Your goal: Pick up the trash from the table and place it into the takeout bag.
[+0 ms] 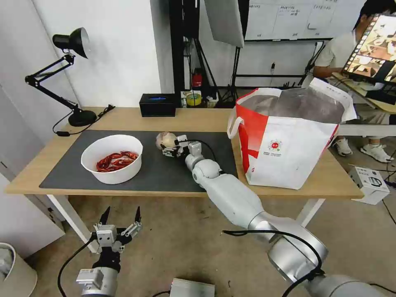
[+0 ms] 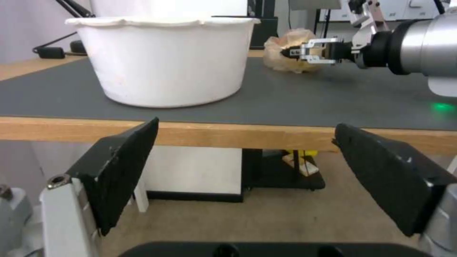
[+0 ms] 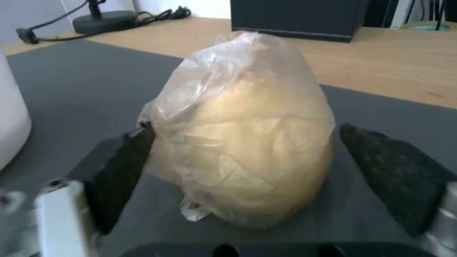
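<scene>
Wrapped lump (image 3: 247,142) between parted right pincer (image 3: 242,175)

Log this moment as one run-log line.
right gripper: open, straddling plastic-wrapped lump on mat | left gripper: open, idle below table edge | bowl: on mat | takeout bag: open

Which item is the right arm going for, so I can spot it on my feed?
On the dark mat, between the white bowl and the takeout bag, sits a beige plastic-wrapped lump. The right gripper brackets it, fingers open. It is the mat's only crinkly, egg-shaped bundle.
</scene>
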